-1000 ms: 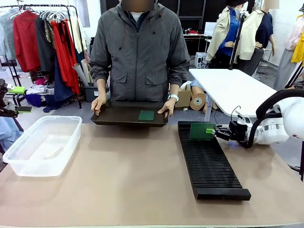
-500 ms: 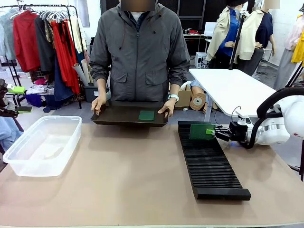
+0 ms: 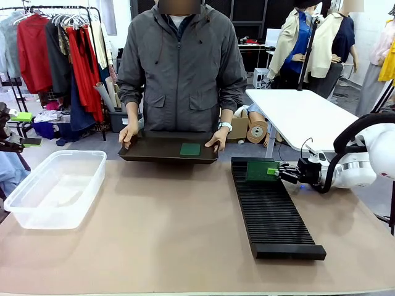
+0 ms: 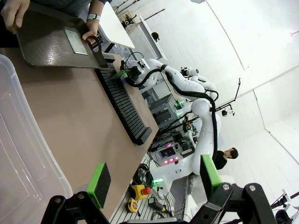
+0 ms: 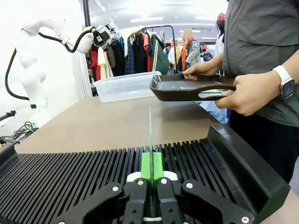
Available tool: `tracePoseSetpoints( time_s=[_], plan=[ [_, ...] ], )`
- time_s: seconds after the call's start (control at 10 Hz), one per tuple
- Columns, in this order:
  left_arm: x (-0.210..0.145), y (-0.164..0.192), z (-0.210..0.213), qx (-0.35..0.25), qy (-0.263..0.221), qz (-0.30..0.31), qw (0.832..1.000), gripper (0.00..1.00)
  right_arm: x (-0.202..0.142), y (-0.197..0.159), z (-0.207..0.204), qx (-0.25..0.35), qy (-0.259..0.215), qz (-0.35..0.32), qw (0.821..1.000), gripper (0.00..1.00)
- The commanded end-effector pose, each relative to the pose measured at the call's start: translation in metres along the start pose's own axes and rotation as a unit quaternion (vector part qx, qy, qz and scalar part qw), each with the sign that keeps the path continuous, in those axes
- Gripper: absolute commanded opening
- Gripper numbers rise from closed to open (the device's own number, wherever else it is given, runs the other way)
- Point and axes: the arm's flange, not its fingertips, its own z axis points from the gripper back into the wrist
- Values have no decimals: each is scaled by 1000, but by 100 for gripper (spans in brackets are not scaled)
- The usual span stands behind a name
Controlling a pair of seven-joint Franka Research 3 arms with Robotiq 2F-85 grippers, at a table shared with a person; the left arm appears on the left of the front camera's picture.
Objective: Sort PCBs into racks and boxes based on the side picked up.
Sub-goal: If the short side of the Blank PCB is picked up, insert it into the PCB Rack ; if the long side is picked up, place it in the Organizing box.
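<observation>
The right gripper, clamped shut on a thin green rectangular PCB, is holding it upright at the 12 o'clock end of the long black slotted rack, while a second board is waiting on the person's dark tray, so sorting looks barely begun.

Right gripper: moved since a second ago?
No. The right gripper has stayed in place, so the PCB it grips still stands against the rack's far end.
</observation>
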Motion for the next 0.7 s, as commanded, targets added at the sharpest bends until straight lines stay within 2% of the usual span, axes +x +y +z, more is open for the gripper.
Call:
tracePoseSetpoints(
  time_s=[0.0,0.6],
  plan=[
    [0,-1,0,-1,1,-2,1000,100,-30,12,-4,-13,7,-2,1000,0],
    [0,-1,0,-1,1,-2,1000,100,-25,13,-7,-6,21,13,1000,0]
  ],
)
